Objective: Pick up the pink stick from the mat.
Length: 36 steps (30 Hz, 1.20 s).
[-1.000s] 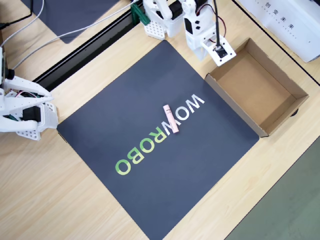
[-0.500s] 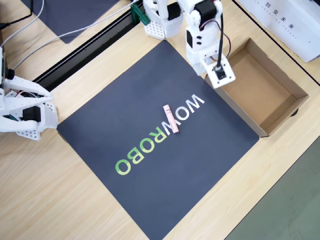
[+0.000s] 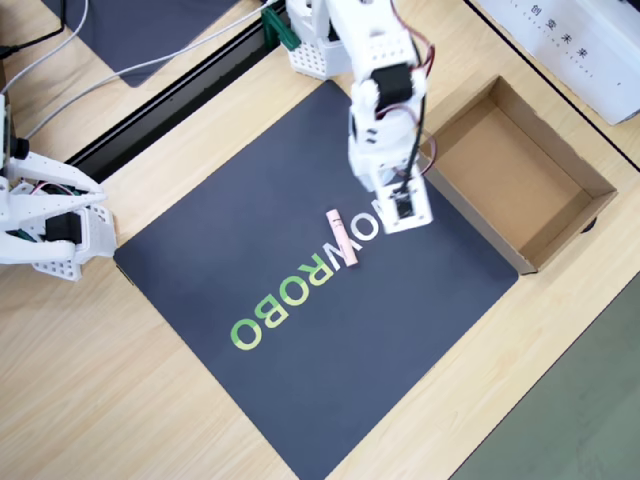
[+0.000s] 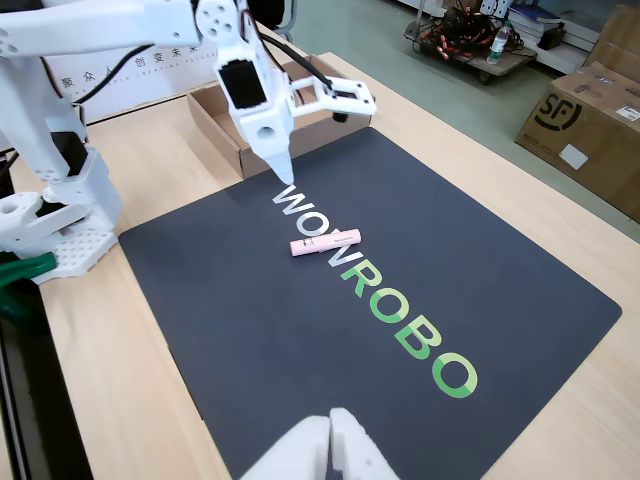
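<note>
1. The white two-finger end effector (image 4: pixel 305 135) has swung off the corner of the open brown cardboard box (image 3: pixel 520 180) and now hangs over the "WOW" end of the lettering on the large dark navy-grey square mat (image 3: pixel 250 230).
2. In the fixed view its fingers are spread wide with nothing between them: one pointed finger (image 4: pixel 283 165) aims down at the first white "W", the other (image 4: pixel 345 100) juts out toward the box.
3. The small pale pink tube-like stick (image 3: pixel 342 239) has not moved. It lies flat across the white letters mid-mat, just beside and ahead of the end effector's lower tip in the fixed view (image 4: pixel 325 242), not touching it.
4. In the overhead view the end effector (image 3: pixel 402 205) sits right of the stick, with the box further right.
5. The mat lies on the light wooden surface (image 3: pixel 90 400).
</note>
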{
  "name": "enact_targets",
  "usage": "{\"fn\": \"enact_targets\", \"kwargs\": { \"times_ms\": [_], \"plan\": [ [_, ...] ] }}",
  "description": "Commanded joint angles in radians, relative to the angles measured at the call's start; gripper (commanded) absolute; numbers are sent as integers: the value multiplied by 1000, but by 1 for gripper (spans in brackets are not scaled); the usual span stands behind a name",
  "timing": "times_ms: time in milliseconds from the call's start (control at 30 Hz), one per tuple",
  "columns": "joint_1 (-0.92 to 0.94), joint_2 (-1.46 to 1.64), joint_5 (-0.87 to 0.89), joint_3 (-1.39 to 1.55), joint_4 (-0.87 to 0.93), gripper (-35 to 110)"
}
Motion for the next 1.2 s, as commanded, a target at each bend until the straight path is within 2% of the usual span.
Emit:
{"fn": "enact_targets", "kwargs": {
  "times_ms": [0,367,1167],
  "plan": [
    [57,-40,-28,-89,21,1],
    [176,-255,-66,-250,14,23],
    [181,-669,-86,-491,-106,20]
  ]
}}
